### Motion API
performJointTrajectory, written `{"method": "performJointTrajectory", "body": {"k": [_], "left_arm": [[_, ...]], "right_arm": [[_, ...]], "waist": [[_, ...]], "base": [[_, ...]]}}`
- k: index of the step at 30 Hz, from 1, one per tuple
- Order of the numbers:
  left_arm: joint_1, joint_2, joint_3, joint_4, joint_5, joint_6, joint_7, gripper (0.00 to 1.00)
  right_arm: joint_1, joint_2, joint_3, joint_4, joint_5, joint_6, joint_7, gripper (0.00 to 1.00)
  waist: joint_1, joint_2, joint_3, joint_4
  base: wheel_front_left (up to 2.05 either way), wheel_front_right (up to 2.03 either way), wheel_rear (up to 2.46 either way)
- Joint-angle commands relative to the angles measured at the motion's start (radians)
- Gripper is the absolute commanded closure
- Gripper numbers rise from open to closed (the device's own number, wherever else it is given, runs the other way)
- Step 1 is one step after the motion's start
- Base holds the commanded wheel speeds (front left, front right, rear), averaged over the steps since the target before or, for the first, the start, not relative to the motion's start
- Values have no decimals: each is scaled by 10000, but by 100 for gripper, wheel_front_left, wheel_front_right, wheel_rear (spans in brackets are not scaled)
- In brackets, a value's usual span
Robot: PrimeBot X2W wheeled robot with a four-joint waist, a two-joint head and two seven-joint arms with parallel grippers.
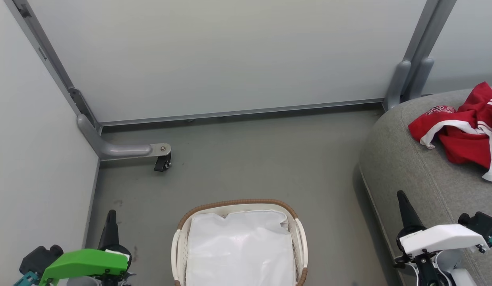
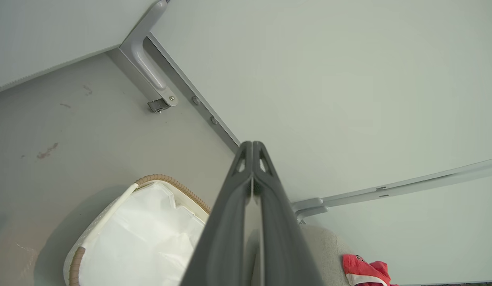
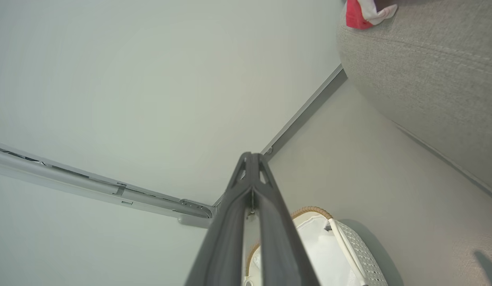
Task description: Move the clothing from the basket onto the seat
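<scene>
The red clothing [image 1: 466, 131] with white trim lies crumpled on the grey seat [image 1: 413, 174] at the right; a corner of it also shows in the left wrist view [image 2: 365, 271] and the right wrist view [image 3: 363, 12]. The white basket [image 1: 178, 246] with a brown woven rim stands on the floor at bottom centre, and inside it I see just the white liner [image 1: 240, 248]. My left gripper [image 1: 111, 216] is shut and holds nothing, left of the basket. My right gripper [image 1: 401, 198] is shut and holds nothing, over the seat's front edge. Both pairs of fingers [image 2: 252, 167] [image 3: 252, 171] meet at their tips.
Pale partition walls [image 1: 230, 55] close off the back and left, with a grey metal foot and caster [image 1: 162, 161] jutting onto the floor at the left. Open grey floor [image 1: 270, 159] lies between the basket, the wall and the seat.
</scene>
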Motion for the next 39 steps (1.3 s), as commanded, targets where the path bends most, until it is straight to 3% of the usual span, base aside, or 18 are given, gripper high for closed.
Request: {"method": "performJointTrajectory", "body": {"k": [1, 39], "left_arm": [[-280, 39, 68, -128, -288, -71, 67, 100], [-597, 55, 617, -409, -3502, -254, 1018, 100]], "right_arm": [[-160, -67, -62, -150, 308, -4, 86, 100], [-206, -96, -424, -473, 4001, -6, 1018, 100]], "waist": [[0, 0, -1, -5], [0, 0, -18, -160]], "base": [[0, 0, 0], [0, 0, 0]]}}
